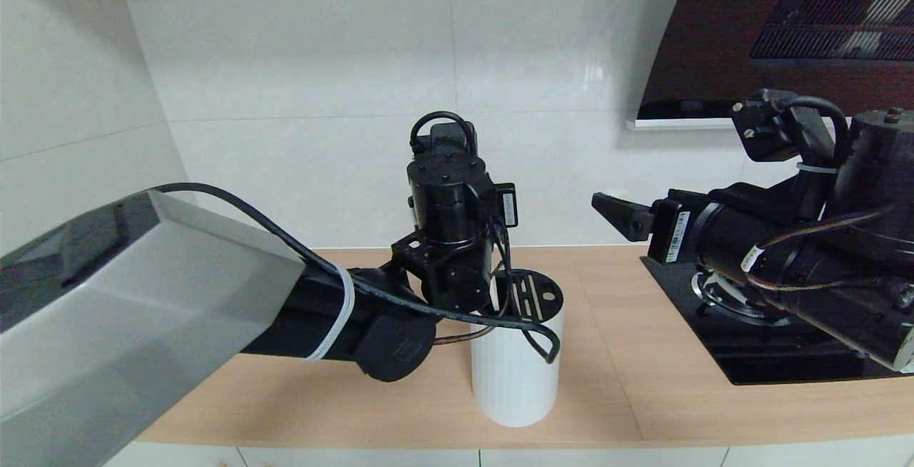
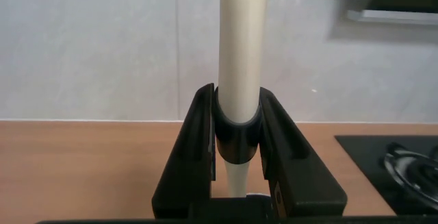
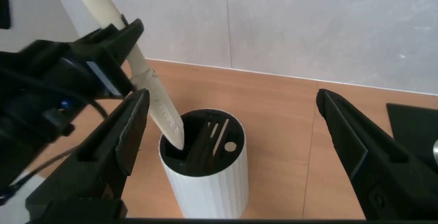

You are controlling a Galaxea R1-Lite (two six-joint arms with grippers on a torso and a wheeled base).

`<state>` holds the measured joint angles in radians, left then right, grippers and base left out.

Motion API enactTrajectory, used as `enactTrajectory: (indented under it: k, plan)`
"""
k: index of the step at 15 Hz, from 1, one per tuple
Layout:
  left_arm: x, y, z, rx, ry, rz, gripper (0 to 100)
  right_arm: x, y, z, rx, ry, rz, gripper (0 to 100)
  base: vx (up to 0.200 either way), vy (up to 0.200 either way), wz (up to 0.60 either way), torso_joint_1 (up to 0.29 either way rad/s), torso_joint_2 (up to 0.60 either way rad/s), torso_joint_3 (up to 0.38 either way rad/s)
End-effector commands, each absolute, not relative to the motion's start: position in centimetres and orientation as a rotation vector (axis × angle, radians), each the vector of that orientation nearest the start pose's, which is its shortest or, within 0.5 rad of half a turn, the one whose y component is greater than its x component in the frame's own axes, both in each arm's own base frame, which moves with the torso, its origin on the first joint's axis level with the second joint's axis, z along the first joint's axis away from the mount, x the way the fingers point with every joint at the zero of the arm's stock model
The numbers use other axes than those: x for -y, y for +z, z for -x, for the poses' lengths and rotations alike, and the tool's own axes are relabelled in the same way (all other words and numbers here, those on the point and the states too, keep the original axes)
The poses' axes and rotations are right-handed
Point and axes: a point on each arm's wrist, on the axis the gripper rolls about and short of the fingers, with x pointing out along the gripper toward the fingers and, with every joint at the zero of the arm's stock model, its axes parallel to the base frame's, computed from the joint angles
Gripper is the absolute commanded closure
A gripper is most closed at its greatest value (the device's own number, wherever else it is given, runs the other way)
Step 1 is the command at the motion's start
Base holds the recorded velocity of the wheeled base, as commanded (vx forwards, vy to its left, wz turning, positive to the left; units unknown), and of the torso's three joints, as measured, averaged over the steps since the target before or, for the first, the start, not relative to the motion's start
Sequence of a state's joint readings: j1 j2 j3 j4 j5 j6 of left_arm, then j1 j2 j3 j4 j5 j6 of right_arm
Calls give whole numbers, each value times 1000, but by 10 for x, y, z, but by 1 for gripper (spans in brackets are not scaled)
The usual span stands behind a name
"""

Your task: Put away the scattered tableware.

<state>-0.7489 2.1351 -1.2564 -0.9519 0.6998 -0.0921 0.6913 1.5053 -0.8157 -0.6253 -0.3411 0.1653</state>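
L fingers (image 2: 198, 145): clenched on the cream handle of the knife (image 3: 147, 90), one pad each side. Grip looks square, no visible slack. L gripper (image 2: 238, 97) sits over the white holder (image 1: 514, 374). Knife is tilted, tip still outside the slots in the holder's black top. Blade not yet seated.

R gripper (image 3: 231, 101): fingers spread wide, nothing in them. It hangs above the holder on the hob side.

Handling, my judgement: knife is light and stiff, w/ a smooth round handle that could twist in the pads if the tip catches a slot edge. Pale blade may be ceramic, hence brittle, so no side load. The handle is the right place to hold, and I'd keep off the blade. Holder looks tall, light and unrestrained, so it may tip or slide if the blade binds.

Surface: wood counter (image 1: 628, 388). Holder stands near its front edge, apart from the black hob (image 1: 750, 363) set into the counter's right end.

Room: white tiled wall (image 1: 321, 96) behind, dark hood (image 1: 714, 38) above the hob.
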Motion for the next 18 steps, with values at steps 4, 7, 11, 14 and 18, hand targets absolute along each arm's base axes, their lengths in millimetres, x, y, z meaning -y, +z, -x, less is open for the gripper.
enactTrajectory:
  k: [4, 7, 11, 14, 18]
  plan:
    - [292, 161, -321, 31, -74, 141, 100, -163, 239, -209, -88, 344, -130, 0, 0, 0, 0, 0, 0, 0]
    - [296, 154, -317, 12, -84, 124, 100, -163, 239, -209, -88, 345, -130, 0, 0, 0, 0, 0, 0, 0]
    - [302, 141, -310, -18, -105, 99, 100, -163, 239, -209, -88, 345, -130, 0, 0, 0, 0, 0, 0, 0]
    - [306, 124, -313, -47, -103, 71, 100, -163, 238, -208, -92, 343, -128, 0, 0, 0, 0, 0, 0, 0]
    - [310, 108, -317, -73, -103, 64, 100, -163, 238, -208, -92, 345, -128, 0, 0, 0, 0, 0, 0, 0]
